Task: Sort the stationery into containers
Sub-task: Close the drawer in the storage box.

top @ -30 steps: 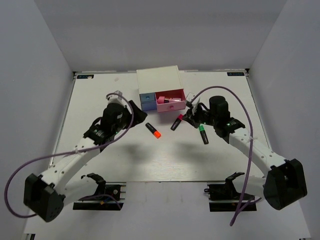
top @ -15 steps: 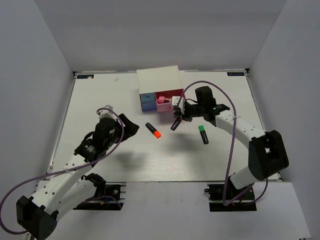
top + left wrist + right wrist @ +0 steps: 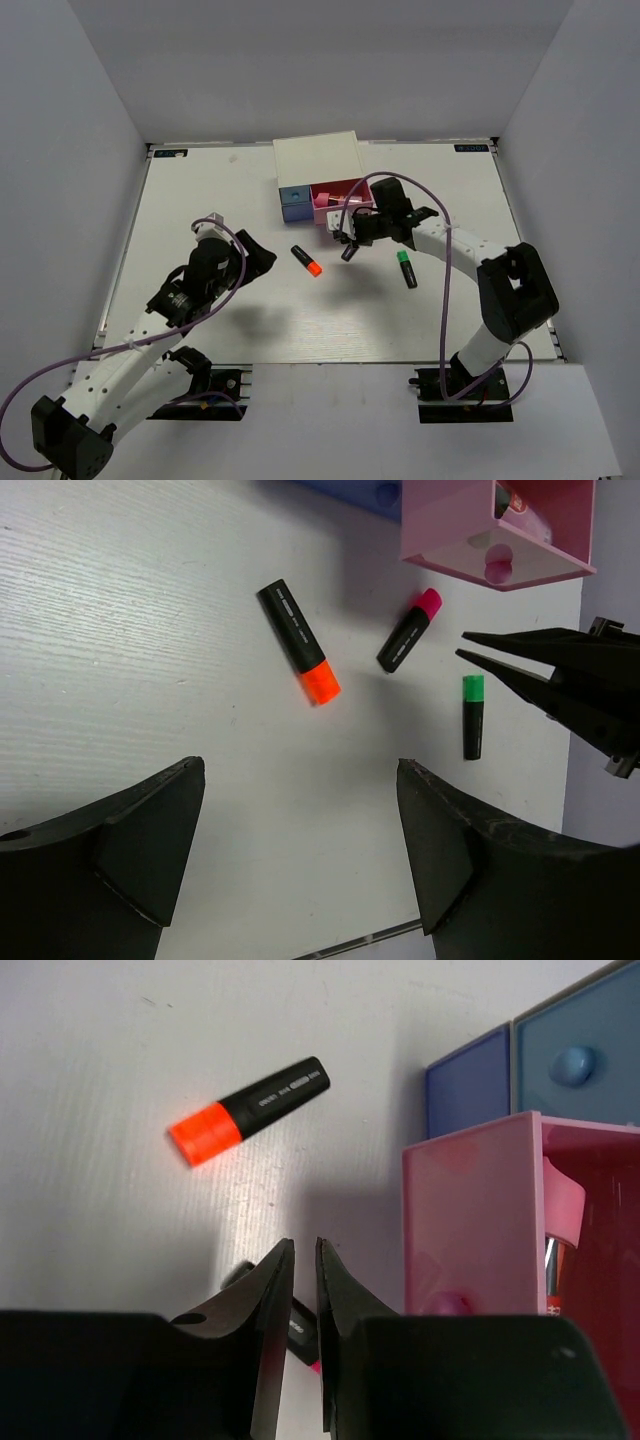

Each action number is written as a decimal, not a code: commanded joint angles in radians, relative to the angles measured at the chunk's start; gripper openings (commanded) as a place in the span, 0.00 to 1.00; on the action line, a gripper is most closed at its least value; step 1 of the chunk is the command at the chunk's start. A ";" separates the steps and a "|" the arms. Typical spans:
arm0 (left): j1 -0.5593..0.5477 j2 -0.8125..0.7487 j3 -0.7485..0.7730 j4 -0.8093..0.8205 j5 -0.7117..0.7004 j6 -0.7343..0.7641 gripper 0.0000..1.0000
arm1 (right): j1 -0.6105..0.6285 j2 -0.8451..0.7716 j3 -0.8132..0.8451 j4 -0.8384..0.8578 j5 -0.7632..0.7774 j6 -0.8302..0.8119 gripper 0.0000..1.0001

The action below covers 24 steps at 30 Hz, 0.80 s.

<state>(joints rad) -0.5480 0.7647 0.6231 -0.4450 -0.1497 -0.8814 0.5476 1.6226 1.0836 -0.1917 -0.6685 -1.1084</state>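
The sorting looked partly done: the pink drawer [image 3: 468, 1222], at the right of the right wrist view, stood pulled out of the white cabinet [image 3: 314, 158] with a pink translucent stapler-like piece [image 3: 564, 1203] lying inside it, and a sliver of something silvery showed beside that piece, too little to name. The blue drawer [image 3: 574, 1062] at the upper right and the blue-purple drawer [image 3: 467, 1081] just left of it sat flush and closed. All three markers were left on the table [image 3: 200, 200], none in a container. The orange-capped marker [image 3: 306, 261] lay near the centre of the top view, the pink-capped marker [image 3: 350, 246] just to its right and below the open drawer, and the green-capped marker [image 3: 406, 268] further right again, each apart from the others. By my reading about three placements remained, and the open drawer would want closing afterwards. The right gripper [image 3: 303, 1250] hovered low over the pink-capped marker, near the front of the pink drawer. Its fingers were drawn almost together with only a slit between them, gripping nothing, so they would have to part before they could take that marker. The left gripper [image 3: 298, 770] hung well to the left over bare table, its fingers spread wide and empty, touching none of the stationery.
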 commanded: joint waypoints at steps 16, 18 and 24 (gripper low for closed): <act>0.002 -0.013 -0.022 -0.021 -0.024 -0.013 0.88 | 0.074 0.123 0.104 0.336 0.334 0.042 0.20; 0.002 -0.022 -0.022 -0.021 -0.024 -0.022 0.88 | 0.075 0.134 0.111 0.350 0.360 0.044 0.20; 0.002 -0.031 -0.022 -0.021 -0.024 -0.022 0.88 | 0.092 0.174 0.154 0.365 0.417 0.042 0.20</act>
<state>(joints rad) -0.5480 0.7567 0.6117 -0.4583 -0.1577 -0.8997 0.6350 1.7794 1.1744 0.0853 -0.3153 -1.0702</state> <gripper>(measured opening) 0.875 0.206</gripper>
